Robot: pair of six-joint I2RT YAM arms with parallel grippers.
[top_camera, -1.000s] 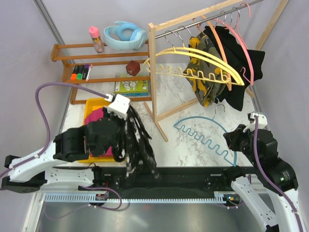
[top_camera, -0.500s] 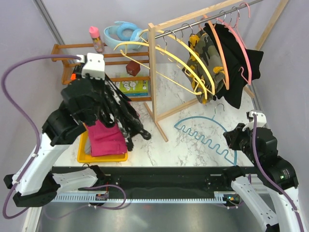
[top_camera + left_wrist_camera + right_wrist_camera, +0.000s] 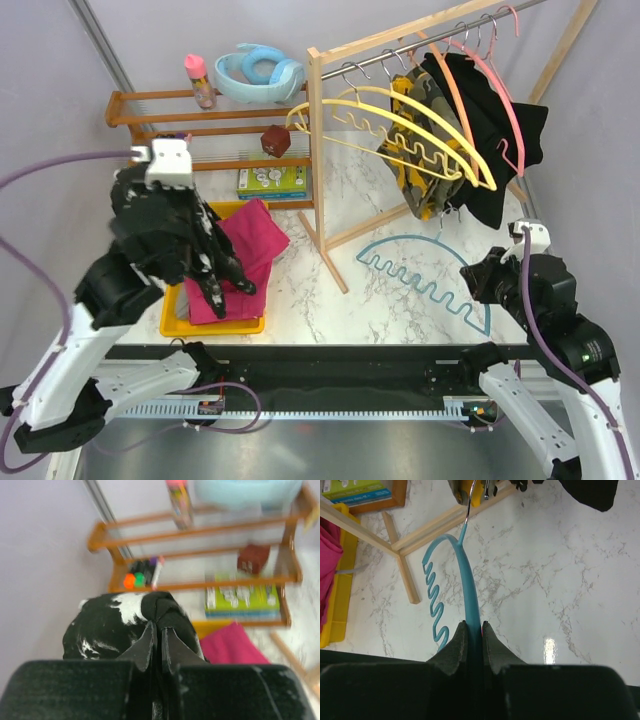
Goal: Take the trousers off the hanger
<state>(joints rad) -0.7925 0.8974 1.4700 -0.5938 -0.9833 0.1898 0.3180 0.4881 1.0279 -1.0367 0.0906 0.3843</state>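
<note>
My left gripper (image 3: 159, 627) is shut on the black trousers with white speckles (image 3: 110, 625), which hang bunched from it (image 3: 215, 270) above the yellow tray (image 3: 172, 322). Magenta trousers (image 3: 255, 240) lie draped in that tray. On the rack's rail (image 3: 400, 48) hang camouflage trousers (image 3: 425, 150) and plain black trousers (image 3: 495, 125), with two bare yellow hangers (image 3: 400, 125) beside them. My right gripper (image 3: 472, 625) is shut on the rim of a blue hanger (image 3: 467, 580) held up above the marble table (image 3: 420, 283).
A wooden shelf (image 3: 215, 125) at the back left holds markers (image 3: 168, 150), a pink bottle (image 3: 200, 80), a light blue ring (image 3: 260, 72), a dark red block (image 3: 275, 140) and a green booklet (image 3: 270, 180). The rack's wooden foot (image 3: 335, 255) runs across the table's middle.
My left arm swung the speckled trousers up to the back left, and they now hang over the yellow tray. The yellow hangers swing on the rail. The right arm barely moved.
</note>
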